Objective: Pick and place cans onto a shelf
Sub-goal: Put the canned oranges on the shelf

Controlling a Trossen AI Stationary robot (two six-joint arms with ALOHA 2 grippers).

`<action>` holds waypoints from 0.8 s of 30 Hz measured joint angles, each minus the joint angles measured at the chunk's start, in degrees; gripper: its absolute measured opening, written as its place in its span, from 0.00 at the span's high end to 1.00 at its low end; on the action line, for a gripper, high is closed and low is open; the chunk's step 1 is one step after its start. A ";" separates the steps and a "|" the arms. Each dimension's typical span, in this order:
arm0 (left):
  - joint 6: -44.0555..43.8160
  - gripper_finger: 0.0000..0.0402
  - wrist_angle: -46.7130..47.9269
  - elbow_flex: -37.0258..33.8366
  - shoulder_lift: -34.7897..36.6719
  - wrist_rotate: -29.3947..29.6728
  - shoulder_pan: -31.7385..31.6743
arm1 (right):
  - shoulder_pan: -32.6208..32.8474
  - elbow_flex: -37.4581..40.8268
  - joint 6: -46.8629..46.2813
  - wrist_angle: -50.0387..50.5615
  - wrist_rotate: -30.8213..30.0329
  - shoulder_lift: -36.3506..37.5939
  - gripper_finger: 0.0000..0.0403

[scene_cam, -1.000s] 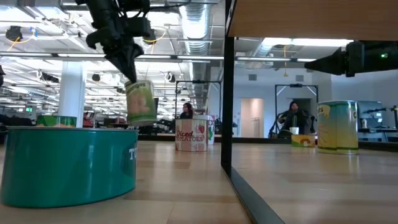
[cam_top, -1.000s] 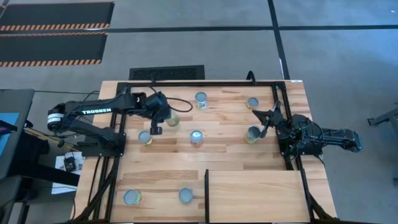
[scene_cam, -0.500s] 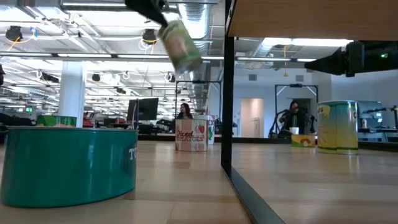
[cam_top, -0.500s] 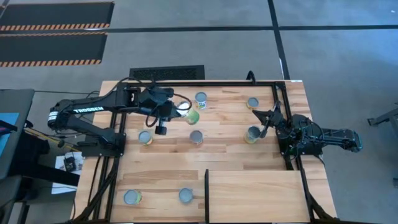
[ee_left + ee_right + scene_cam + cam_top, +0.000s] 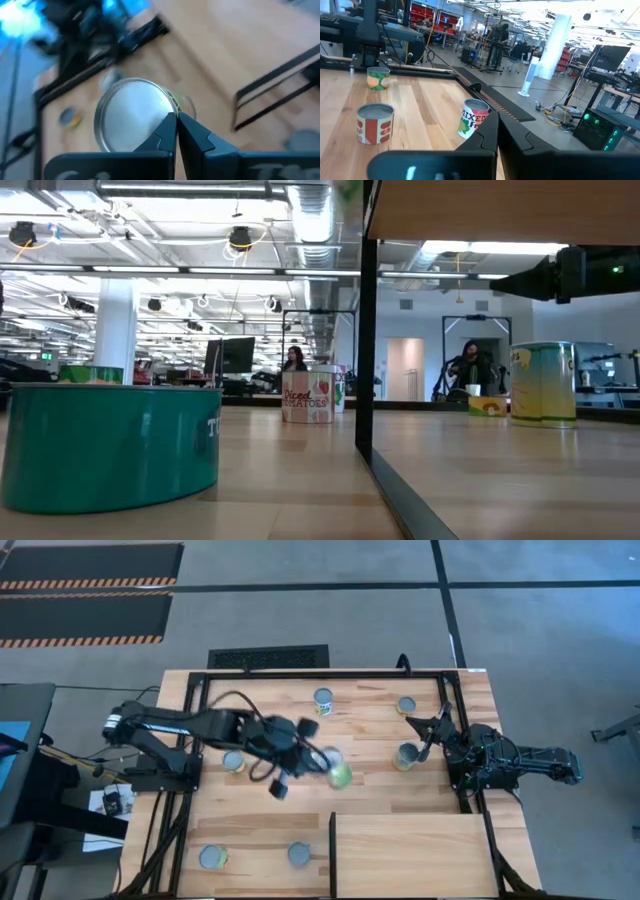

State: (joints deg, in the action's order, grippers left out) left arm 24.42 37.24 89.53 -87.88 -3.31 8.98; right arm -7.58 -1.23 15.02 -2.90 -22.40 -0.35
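A: Start at the nine o'clock side. What is the left arm doing?

B: It reaches from the table's nine o'clock edge toward the middle. The left gripper (image 5: 318,762) is blurred in the high view, but it is clamped on a green-labelled can (image 5: 340,775), carried above the tabletop (image 5: 270,810) near the centre. In its wrist view the two dark fingers (image 5: 167,131) meet tip to tip across the can's round silver top (image 5: 132,115).

A: And the loose cans?

B: Two stand at the seven o'clock corner, one (image 5: 211,857) near the edge and another (image 5: 298,855) just beside the shelf's black divider (image 5: 331,850). One (image 5: 233,761) sits under the left arm. One (image 5: 323,700) is at twelve o'clock, one (image 5: 406,705) toward one o'clock, and one (image 5: 406,755) at about three o'clock.

A: Where is the shelf?

B: The shelf (image 5: 410,855), a pale panel, fills the five o'clock corner, with no can on it seen from above. In the low view its divider rises as a dark post (image 5: 366,330).

A: The right arm?

B: It waits at the three o'clock edge. The right gripper (image 5: 432,735) is closed, holding nothing, just beside the three o'clock can; I cannot tell whether it touches. Its wrist view shows the fingers (image 5: 490,131) pressed together, with three cans farther off on the wood.
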 joint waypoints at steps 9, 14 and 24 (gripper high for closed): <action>1.44 1.00 -2.98 8.08 -10.03 -2.49 6.75 | 0.00 0.01 -0.01 0.15 -0.01 0.01 0.93; 2.19 1.00 -6.06 10.49 -14.23 -4.01 8.88 | 0.00 -0.01 -0.02 0.25 -0.02 -0.01 0.93; 1.91 1.00 -9.65 10.72 -18.06 -2.18 9.85 | 0.00 -0.01 0.00 0.31 0.00 -0.01 0.93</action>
State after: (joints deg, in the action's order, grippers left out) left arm 26.33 27.59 100.25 -105.94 -5.49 18.84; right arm -7.57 -1.23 15.03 -2.59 -22.39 -0.36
